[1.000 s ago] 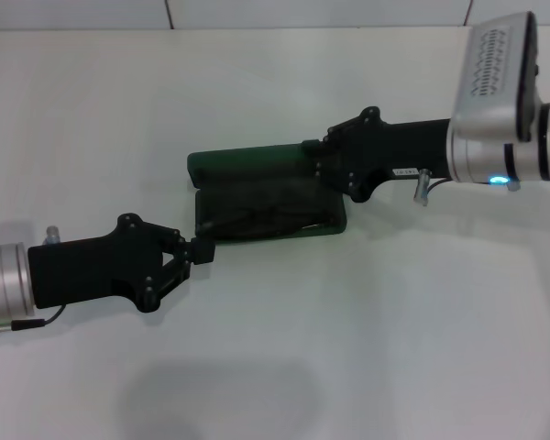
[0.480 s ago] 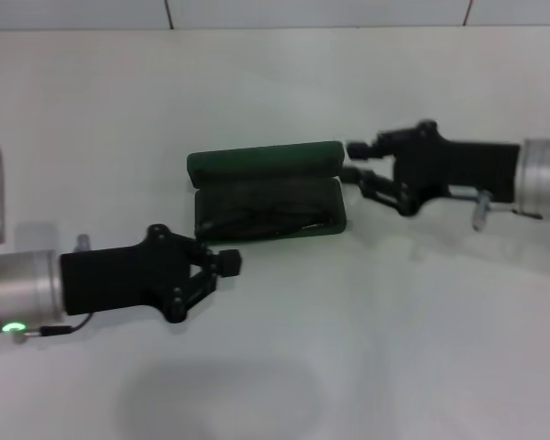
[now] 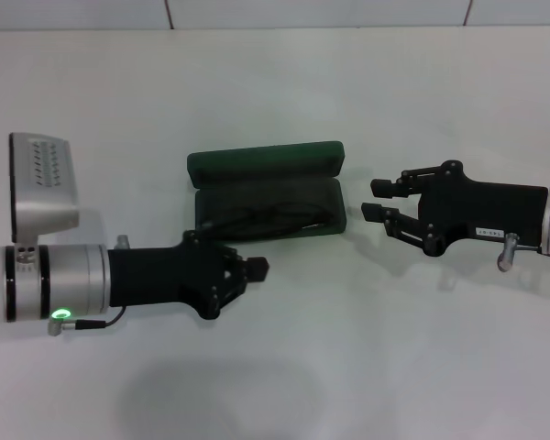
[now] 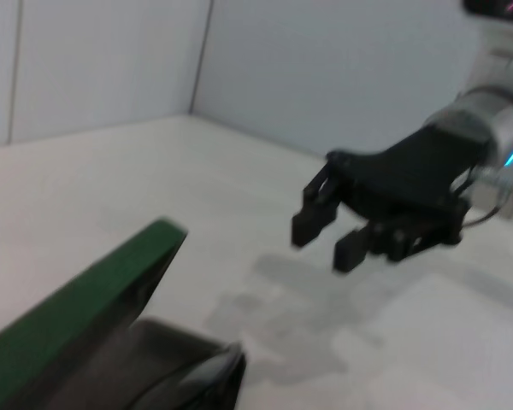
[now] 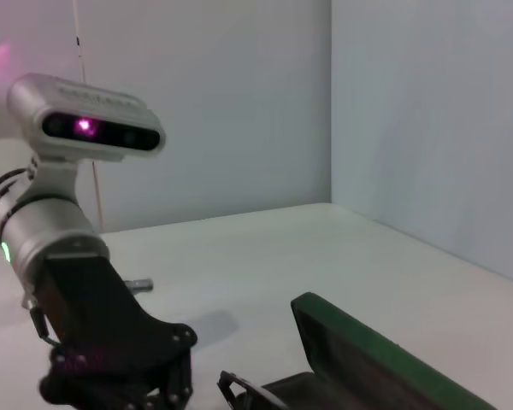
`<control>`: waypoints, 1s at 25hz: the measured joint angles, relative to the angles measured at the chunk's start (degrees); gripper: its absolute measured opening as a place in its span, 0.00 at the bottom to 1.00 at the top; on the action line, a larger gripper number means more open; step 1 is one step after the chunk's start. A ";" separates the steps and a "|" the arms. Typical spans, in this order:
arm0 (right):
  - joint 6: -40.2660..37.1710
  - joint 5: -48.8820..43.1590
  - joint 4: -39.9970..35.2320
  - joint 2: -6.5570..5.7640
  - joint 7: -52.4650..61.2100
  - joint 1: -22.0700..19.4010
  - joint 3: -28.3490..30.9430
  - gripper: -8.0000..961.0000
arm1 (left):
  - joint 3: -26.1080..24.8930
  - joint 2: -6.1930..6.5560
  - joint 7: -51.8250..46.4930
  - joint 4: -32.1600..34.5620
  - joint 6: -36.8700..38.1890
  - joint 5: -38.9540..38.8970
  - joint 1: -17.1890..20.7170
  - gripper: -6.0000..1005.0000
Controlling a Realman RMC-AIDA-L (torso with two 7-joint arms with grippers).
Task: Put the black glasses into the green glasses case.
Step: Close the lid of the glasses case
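The green glasses case point(image 3: 266, 165) lies open at the middle of the table, its lid standing up at the back. The black glasses point(image 3: 277, 217) lie folded inside the lower half of the case. My right gripper point(image 3: 377, 200) hovers open just right of the case, apart from it, with nothing between its fingers. My left gripper point(image 3: 258, 268) is shut and empty, just in front of the case's front edge. The left wrist view shows the case lid point(image 4: 77, 316) and the right gripper point(image 4: 325, 235) beyond it. The right wrist view shows the lid point(image 5: 368, 350) and the left arm point(image 5: 85, 307).
The white table point(image 3: 275, 82) stretches all round the case. A tiled wall point(image 3: 312, 11) runs along its far edge. The left arm's wrist camera housing point(image 3: 42, 183) stands at the left.
My right gripper has pulled away from the case lid to the right and now stands open. My left arm has slid rightward along the front of the case.
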 joint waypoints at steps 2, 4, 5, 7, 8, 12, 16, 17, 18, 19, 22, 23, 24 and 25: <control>-0.05 0.07 -0.06 0.01 -0.02 -0.42 0.00 0.30 | 0.10 -0.07 -0.22 -0.04 -2.72 0.02 0.03 0.02; -0.13 0.10 -0.18 0.02 -0.06 -0.97 0.03 0.30 | 0.13 -0.14 -0.31 -0.05 -4.08 -0.01 -0.03 0.02; -0.16 0.10 -0.25 0.02 -0.10 -1.22 0.06 0.30 | 0.15 -0.16 -0.32 -0.05 -4.85 -0.13 -0.05 0.02; -0.17 0.11 -0.25 0.01 -0.12 -1.39 0.08 0.30 | 0.16 -0.17 -0.34 -0.05 -6.01 -0.28 -0.06 0.02; -0.18 0.12 -0.22 -0.01 -0.13 -1.39 0.17 0.30 | 0.16 -0.17 -0.36 -0.05 -6.38 -0.33 -0.06 0.02; -0.67 -0.09 0.01 -0.05 -0.14 -1.41 1.51 0.30 | 0.01 -0.17 -0.39 -0.05 -7.37 -0.47 -0.09 0.02; -0.77 -0.14 0.02 -0.05 -0.14 -1.43 1.71 0.30 | -0.18 -0.16 -0.41 -0.02 -8.05 -0.83 -0.10 0.02; -0.76 -0.15 0.02 -0.05 -0.14 -1.36 1.72 0.30 | -0.20 -0.15 -0.41 0.03 -8.09 -1.12 -0.11 0.02; -0.74 -0.16 0.02 -0.05 -0.14 -1.25 1.72 0.30 | -0.22 -0.15 -0.42 0.10 -8.14 -1.40 -0.11 0.02; -0.73 -0.17 0.04 -0.05 -0.14 -1.15 1.72 0.31 | -0.24 -0.15 -0.42 0.14 -8.21 -1.60 -0.12 0.02; -0.68 -0.19 0.11 -0.05 -0.14 -1.04 1.71 0.31 | -0.29 -0.12 -0.44 0.31 -8.69 -2.65 -0.12 0.02; -0.62 -0.20 0.11 -0.05 -0.14 -1.03 1.70 0.31 | -0.29 -0.09 -0.44 0.36 -8.80 -3.06 -0.15 0.02; -0.57 -0.21 0.11 -0.05 -0.14 -1.00 1.69 0.31 | -0.29 -0.07 -0.44 0.38 -8.85 -3.29 -0.17 0.02; -0.54 -0.21 0.11 -0.05 -0.14 -0.98 1.68 0.31 | -0.29 -0.06 -0.44 0.41 -8.91 -3.47 -0.19 0.02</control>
